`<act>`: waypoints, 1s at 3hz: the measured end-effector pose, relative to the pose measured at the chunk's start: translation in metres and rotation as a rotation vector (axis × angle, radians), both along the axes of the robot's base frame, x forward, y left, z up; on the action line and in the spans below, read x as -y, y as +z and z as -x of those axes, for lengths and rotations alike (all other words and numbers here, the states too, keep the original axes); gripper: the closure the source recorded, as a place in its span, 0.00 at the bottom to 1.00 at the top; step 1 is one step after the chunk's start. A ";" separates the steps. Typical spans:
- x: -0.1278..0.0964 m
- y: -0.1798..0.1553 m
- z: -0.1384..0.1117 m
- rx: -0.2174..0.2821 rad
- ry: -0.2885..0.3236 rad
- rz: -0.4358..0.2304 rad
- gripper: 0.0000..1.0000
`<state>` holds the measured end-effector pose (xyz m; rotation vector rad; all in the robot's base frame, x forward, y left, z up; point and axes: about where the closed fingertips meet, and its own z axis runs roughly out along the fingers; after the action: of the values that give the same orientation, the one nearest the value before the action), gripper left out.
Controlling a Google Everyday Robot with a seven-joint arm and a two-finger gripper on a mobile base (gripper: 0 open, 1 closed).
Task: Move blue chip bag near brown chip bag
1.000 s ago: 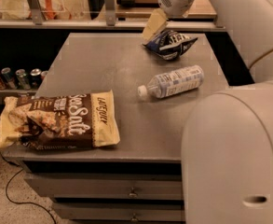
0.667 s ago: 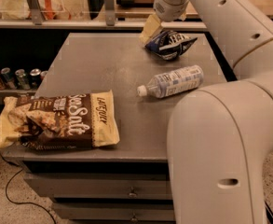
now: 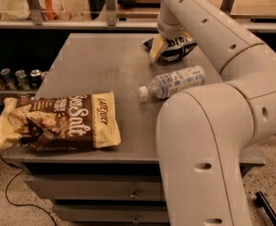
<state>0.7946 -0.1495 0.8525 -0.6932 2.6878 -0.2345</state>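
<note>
Table (image 3: 104, 65) of grey metal fills the middle of the camera view, and we see drawers (image 3: 135, 192) under its near edge. The brown bag (image 3: 57, 121) lies flat at the near left corner. Its cream end hangs a little over the left edge and its "Sea Salt" lettering faces up.

The blue bag (image 3: 181, 51) sits at the far right of the top, well apart from the brown bag, with most of the bare surface between them. The gripper (image 3: 162, 48) is down at the blue bag's left end and touches it or comes very close. A pale yellow part of the gripper covers that end of the bag. The gripper is still apart, not clamped on the bag, though the wrist above hides the far side.

A clear bottle (image 3: 175, 82) lies on its side between the blue bag and the near edge. Its white cap points left, toward the middle of the table. It is near the blue bag but apart from it.

The arm (image 3: 213, 126) rises thick and white in the right foreground, then bends back over the table to the wrist. It hides part of the table's near edge.

Left of the table, on a lower shelf, stands a row of what look like drink cans (image 3: 15, 78). A dark cable (image 3: 15, 197) trails on the floor below the brown bag.
</note>
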 end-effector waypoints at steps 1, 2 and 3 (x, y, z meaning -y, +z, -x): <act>0.012 -0.012 -0.001 -0.015 -0.044 0.009 0.41; 0.012 -0.007 -0.001 -0.015 -0.045 0.009 0.64; 0.012 -0.005 0.000 -0.014 -0.045 0.009 0.88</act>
<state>0.7950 -0.1618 0.8476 -0.6405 2.7197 -0.2543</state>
